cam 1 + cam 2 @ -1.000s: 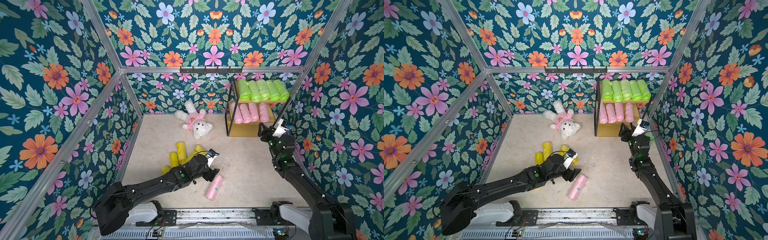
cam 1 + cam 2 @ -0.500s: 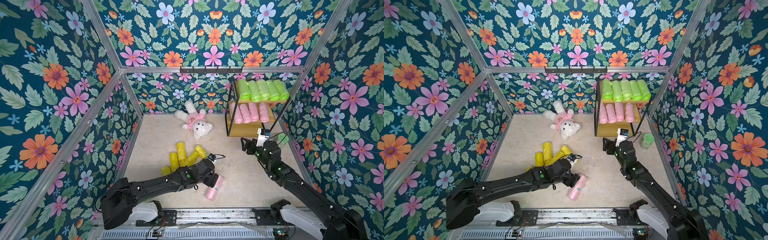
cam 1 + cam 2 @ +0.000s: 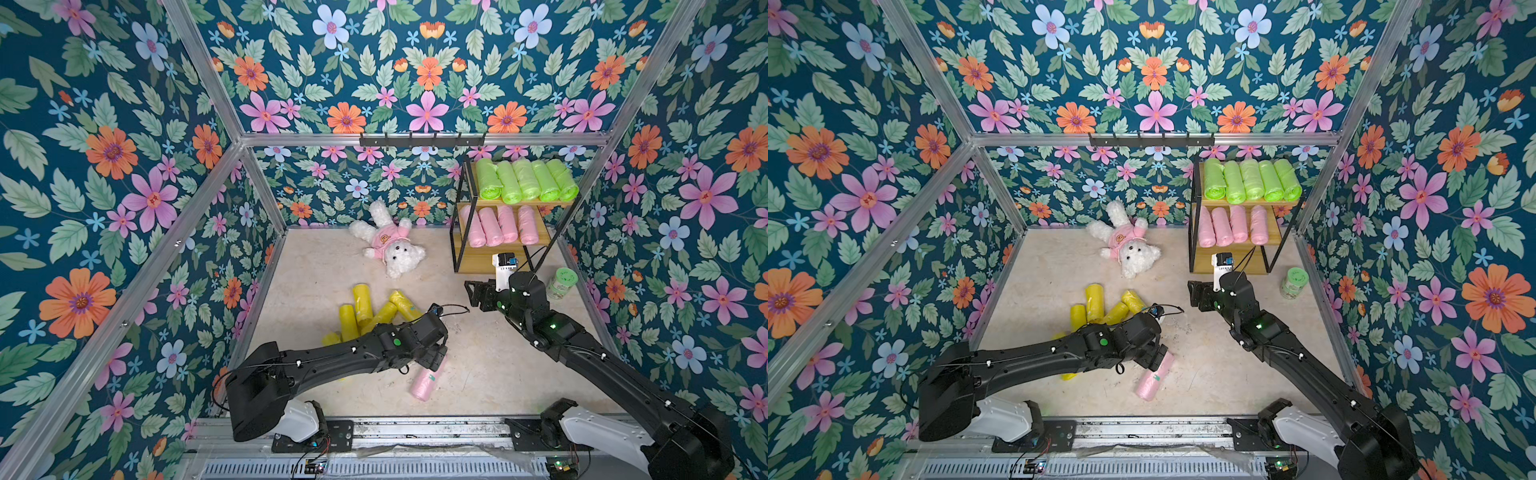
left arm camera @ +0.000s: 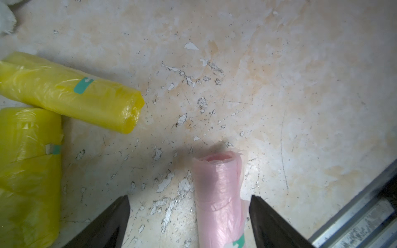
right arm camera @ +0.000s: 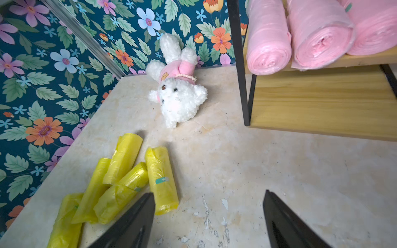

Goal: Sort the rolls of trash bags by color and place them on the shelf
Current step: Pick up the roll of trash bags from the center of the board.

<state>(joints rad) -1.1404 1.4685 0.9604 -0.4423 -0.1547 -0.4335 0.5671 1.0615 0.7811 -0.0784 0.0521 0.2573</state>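
left gripper (image 4: 190,198) spread open astride the loose pink roll (image 4: 218,193)
soft, light, slick film, likely to squash; pinch it mid-length, between the jaws. right gripper (image 5: 208,192) open, empty.

Teal walls (image 3: 124,166) bore a print of pink, orange and pale-blue flowers among green leaves. The shelf (image 3: 473,259) showed light wood in a thin black frame, and the rolls on it were lime-green rolls (image 3: 525,180) and pale pink rolls (image 3: 492,226). Yellow rolls (image 3: 361,299), some with a teal sticker, and a lone pink roll (image 3: 424,384) stood out against the mottled cream floor (image 3: 498,365). The plush bear (image 3: 401,257) was white in a pink top, the jar (image 3: 562,282) pale green.
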